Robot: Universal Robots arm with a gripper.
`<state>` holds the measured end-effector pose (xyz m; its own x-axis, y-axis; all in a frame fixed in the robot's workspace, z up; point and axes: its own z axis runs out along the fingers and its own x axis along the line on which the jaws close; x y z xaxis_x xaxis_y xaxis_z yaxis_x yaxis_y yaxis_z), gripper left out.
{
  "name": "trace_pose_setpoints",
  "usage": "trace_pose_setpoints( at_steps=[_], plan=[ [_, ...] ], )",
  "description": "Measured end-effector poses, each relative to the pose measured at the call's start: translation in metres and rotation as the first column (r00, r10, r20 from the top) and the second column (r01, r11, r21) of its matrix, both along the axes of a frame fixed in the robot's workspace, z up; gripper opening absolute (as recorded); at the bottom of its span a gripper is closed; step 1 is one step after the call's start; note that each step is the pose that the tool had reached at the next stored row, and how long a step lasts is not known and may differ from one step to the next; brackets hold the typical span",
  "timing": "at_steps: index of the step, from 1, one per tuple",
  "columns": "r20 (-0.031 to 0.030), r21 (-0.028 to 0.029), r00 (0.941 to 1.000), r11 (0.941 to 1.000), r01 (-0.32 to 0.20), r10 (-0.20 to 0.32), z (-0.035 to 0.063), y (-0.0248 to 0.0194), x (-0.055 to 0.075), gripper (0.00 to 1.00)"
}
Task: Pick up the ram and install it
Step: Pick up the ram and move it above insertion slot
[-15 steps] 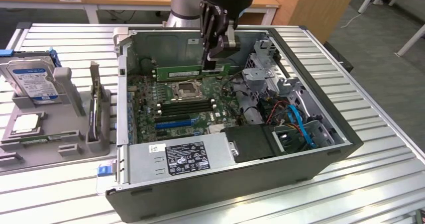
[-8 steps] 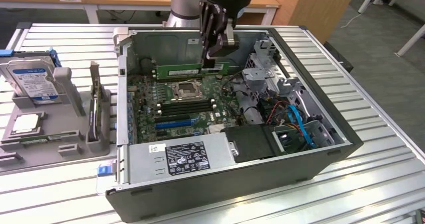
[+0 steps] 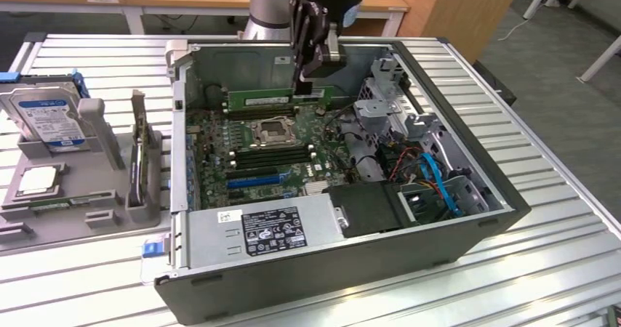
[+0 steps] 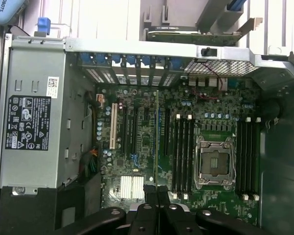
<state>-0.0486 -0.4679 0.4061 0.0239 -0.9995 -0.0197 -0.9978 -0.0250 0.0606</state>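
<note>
The ram (image 3: 264,97) is a long green stick, and my gripper (image 3: 308,87) is shut on its upper edge. It hangs level inside the open computer case (image 3: 339,272), above the far part of the motherboard (image 3: 243,149), just beyond the processor socket (image 3: 273,130). In the wrist view the ram (image 4: 157,142) appears edge-on as a thin green line running out from between the gripper (image 4: 157,195) fingers. It lies beside a bank of black memory slots (image 4: 183,152). A second bank of slots (image 4: 247,156) sits on the other side of the socket (image 4: 214,164).
A silver power supply (image 3: 262,229) fills the case's near corner, with a drive cage and blue cables (image 3: 441,185) at the exterior view's right. On a grey holder (image 3: 107,196) left of the case stand a hard drive (image 3: 49,120), a processor chip (image 3: 37,180) and an upright card (image 3: 144,152).
</note>
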Motion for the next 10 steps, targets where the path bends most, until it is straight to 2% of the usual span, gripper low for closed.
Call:
trace_pose_setpoints(
  at_steps=[10],
  plan=[
    [0.0001, 0.0000, 1.0000, 1.0000, 0.000, 0.000, -0.0006, 0.0148, 0.000, 0.11]
  ],
)
